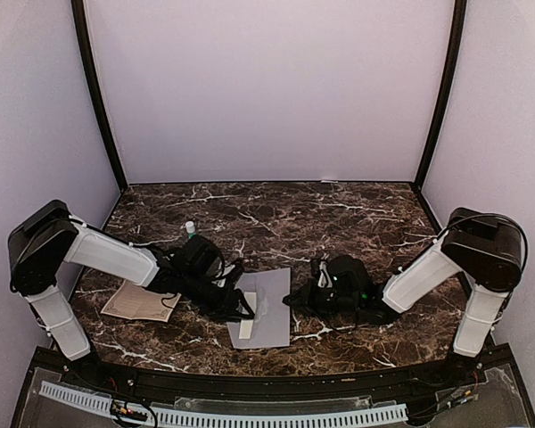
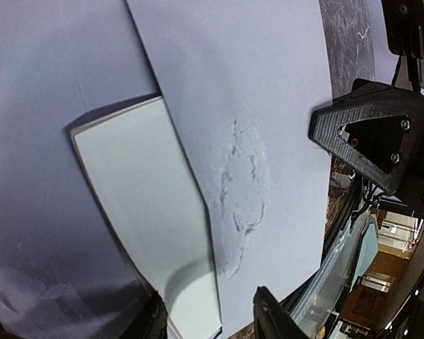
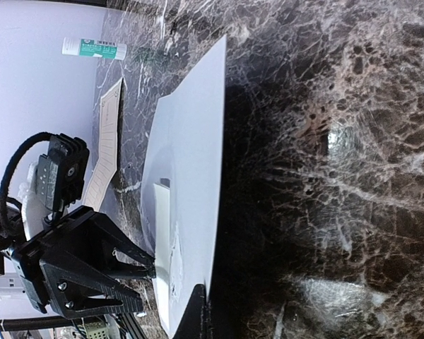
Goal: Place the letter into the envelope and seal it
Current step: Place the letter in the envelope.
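Observation:
The pale grey-lavender envelope point(image 1: 272, 308) lies flat in the middle of the marble table. The white folded letter point(image 1: 248, 315) rests at its left side, with one long edge tucked under the envelope's top sheet point(image 2: 254, 85). The rest of the letter point(image 2: 138, 205) is bare. My left gripper point(image 2: 210, 319) hangs over the letter's near end with its jaws apart, one fingertip on either side. My right gripper point(image 3: 201, 311) is shut on the envelope's right edge point(image 3: 215, 162), which stands a little off the table.
A tan sheet with an ornate border point(image 1: 141, 301) lies left of the envelope under my left arm. A white and green glue stick point(image 1: 190, 229) stands behind it. The table's front edge runs close below the envelope.

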Action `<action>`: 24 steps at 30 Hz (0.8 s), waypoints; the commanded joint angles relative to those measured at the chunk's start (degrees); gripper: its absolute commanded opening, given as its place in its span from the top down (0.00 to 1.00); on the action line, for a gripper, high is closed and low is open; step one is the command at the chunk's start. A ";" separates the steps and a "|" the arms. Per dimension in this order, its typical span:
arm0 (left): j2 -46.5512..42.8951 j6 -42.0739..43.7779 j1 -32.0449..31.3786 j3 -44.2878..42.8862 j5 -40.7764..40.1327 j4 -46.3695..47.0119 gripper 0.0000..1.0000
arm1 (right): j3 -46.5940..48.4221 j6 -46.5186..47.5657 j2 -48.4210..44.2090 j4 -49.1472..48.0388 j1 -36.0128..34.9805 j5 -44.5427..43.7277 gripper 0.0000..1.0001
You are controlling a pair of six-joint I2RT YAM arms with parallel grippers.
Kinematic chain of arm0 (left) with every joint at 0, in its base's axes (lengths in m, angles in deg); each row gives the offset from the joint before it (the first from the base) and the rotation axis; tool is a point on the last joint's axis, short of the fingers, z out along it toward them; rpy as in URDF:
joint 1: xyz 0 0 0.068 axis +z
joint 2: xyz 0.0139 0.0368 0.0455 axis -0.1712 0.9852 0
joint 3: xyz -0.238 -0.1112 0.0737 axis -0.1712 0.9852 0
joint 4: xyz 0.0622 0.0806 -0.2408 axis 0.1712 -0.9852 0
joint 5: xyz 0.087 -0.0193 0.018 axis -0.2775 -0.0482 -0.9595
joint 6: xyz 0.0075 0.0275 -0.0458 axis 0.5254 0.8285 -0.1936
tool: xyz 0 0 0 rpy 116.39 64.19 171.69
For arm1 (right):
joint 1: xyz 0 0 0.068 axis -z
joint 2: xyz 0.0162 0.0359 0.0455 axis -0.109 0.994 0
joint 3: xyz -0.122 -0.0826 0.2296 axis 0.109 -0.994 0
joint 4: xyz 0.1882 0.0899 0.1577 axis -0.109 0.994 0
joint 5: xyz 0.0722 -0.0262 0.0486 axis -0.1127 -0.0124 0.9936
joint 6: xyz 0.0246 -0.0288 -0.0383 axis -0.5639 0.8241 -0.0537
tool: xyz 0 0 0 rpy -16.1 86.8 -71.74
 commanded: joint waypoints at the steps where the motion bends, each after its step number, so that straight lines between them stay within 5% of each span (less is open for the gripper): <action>1: 1.75 -0.46 -0.83 -2.83 0.98 2.43 0.60 | 1.26 0.23 1.05 0.07 0.27 0.47 1.00; 13: 5.03 0.06 -1.65 -6.86 1.74 2.72 0.61 | 1.31 0.36 1.27 0.16 0.25 0.63 1.00; 24: -2.08 4.36 -1.56 -7.15 -7.22 -9.24 0.55 | 0.63 0.28 0.61 0.16 0.26 0.21 1.00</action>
